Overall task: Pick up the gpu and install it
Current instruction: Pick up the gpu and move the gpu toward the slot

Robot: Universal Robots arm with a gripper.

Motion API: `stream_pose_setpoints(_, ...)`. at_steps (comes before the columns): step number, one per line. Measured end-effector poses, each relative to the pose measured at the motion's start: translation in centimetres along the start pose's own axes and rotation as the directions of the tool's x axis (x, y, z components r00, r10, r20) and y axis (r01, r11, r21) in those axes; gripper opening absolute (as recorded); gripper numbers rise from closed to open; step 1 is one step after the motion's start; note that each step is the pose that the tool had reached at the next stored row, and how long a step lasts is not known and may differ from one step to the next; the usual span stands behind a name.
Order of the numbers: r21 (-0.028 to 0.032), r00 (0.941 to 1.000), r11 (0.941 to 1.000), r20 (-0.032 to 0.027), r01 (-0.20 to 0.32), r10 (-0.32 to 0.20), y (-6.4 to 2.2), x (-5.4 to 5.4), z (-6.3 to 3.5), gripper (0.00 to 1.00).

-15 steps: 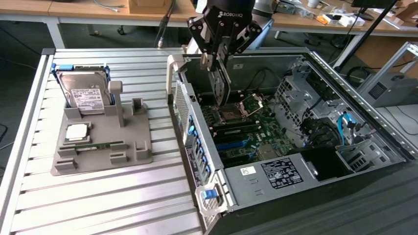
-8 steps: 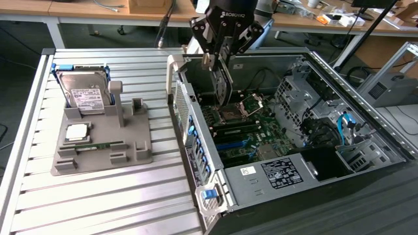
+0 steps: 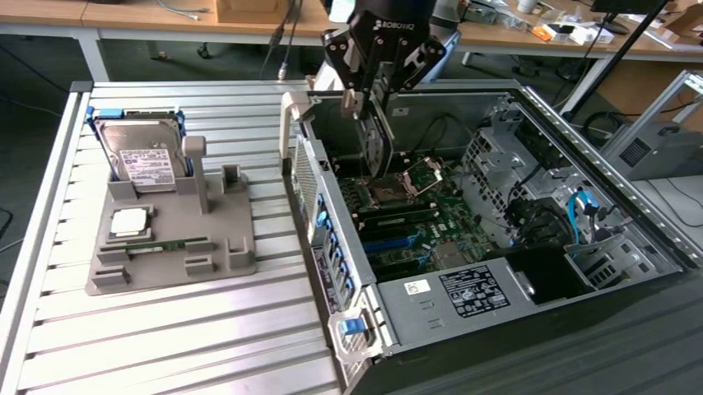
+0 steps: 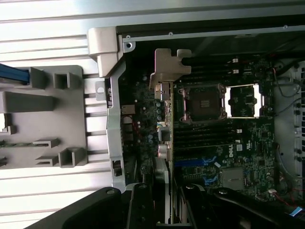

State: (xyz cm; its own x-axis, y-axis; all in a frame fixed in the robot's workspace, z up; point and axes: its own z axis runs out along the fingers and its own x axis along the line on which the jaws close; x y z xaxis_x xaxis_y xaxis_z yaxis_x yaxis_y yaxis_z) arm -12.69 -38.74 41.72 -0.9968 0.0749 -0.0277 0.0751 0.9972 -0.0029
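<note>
One gripper (image 3: 371, 100) is seen clenched on the gpu (image 3: 378, 144), which is held upright, edge down, inside the open computer case (image 3: 311, 177) over the motherboard (image 3: 412, 226). Whether the board is touched by the card cannot be told. Beside the case, a hard drive (image 3: 138, 156) is stood in a grey holder (image 3: 165, 263) on the slatted table (image 3: 165, 346).

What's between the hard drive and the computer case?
Two grey holder posts, seen in the exterior view, stand between hard drive and case.
</note>
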Motion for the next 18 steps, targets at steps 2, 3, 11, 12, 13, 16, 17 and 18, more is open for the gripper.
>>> stream_pose_setpoints(2,0.0001,1.0000,1.0000,-0.0001,0.000,0.000,0.01,-0.07,0.00,0.27)
stream_pose_setpoints(3,0.0001,1.0000,1.0000,-0.0001,0.000,0.000,0.01,-0.11,0.01,0.27)
stream_pose_setpoints(11,0.0003,1.0000,1.0000,0.0000,0.000,0.000,0.03,-0.36,0.03,0.27)
stream_pose_setpoints(12,0.0003,1.0000,1.0000,0.0000,0.000,0.000,0.03,-0.38,0.03,0.27)
stream_pose_setpoints(13,0.0003,1.0000,1.0000,0.0000,0.000,0.000,0.03,-0.44,0.03,0.27)
stream_pose_setpoints(16,0.0004,1.0000,1.0000,0.0000,0.000,0.000,0.04,-0.53,0.04,0.27)
stream_pose_setpoints(17,0.0004,1.0000,1.0000,0.0000,0.000,0.000,0.04,-0.58,0.05,0.27)
stream_pose_setpoints(18,0.0004,1.0000,1.0000,0.0000,0.000,0.000,0.05,-0.61,0.05,0.27)
